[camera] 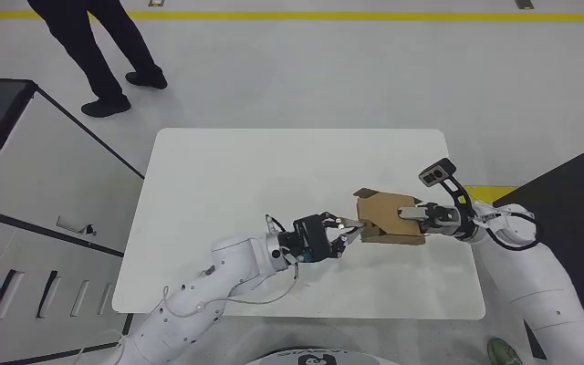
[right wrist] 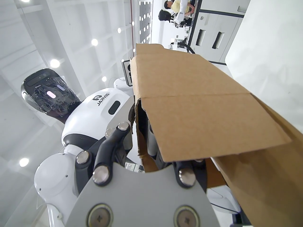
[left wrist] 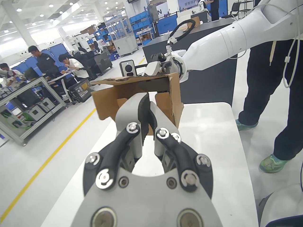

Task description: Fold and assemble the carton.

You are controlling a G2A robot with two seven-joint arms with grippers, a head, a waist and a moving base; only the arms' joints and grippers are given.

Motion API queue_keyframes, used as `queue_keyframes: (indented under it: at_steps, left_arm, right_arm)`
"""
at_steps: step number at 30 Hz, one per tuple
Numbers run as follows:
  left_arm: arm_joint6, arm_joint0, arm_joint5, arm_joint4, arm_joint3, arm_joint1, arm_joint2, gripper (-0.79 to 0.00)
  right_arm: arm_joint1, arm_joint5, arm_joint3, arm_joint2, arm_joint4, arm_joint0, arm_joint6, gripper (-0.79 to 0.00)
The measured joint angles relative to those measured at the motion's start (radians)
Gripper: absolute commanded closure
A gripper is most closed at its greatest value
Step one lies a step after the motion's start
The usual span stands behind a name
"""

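Two sets of jaws grip one carton [camera: 383,217] from opposite ends: the left gripper [left wrist: 144,106] pinches a flap edge straight ahead, the right gripper [right wrist: 139,133] clamps the far wall, so its long axis runs jaw to jaw, with the white table [camera: 274,182] beneath and open floor [camera: 365,73] beyond.

**Carton held between two grippers above the white table**

A brown carton [camera: 379,214], partly opened with one flap sticking up at its far corner, is held above the right side of the white table [camera: 274,164]. The left gripper [camera: 354,227] meets its left edge. The right gripper [camera: 404,213] clamps its right side, one finger lying across the top panel.
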Motion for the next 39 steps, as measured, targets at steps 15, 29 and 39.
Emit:
queue_keyframes:
  at_steps: [15,29,39]
  left_arm:
    - [0.022,0.083,-0.018,0.052,-0.096,0.021,-0.03,0.0]
    - [-0.011,0.024,0.002,0.041,-0.031,0.005,0.018,0.0]
    - [-0.016,0.009,-0.009,0.035,-0.011,-0.001,0.042,0.0]
  right_arm:
    - [-0.033,0.0,0.04,0.055,-0.025,-0.003,0.0,0.0]
    - [-0.044,0.0,-0.018,0.056,-0.1,-0.027,0.0,0.0]
    - [-0.039,0.0,-0.036,0.041,-0.097,-0.032,0.0,0.0]
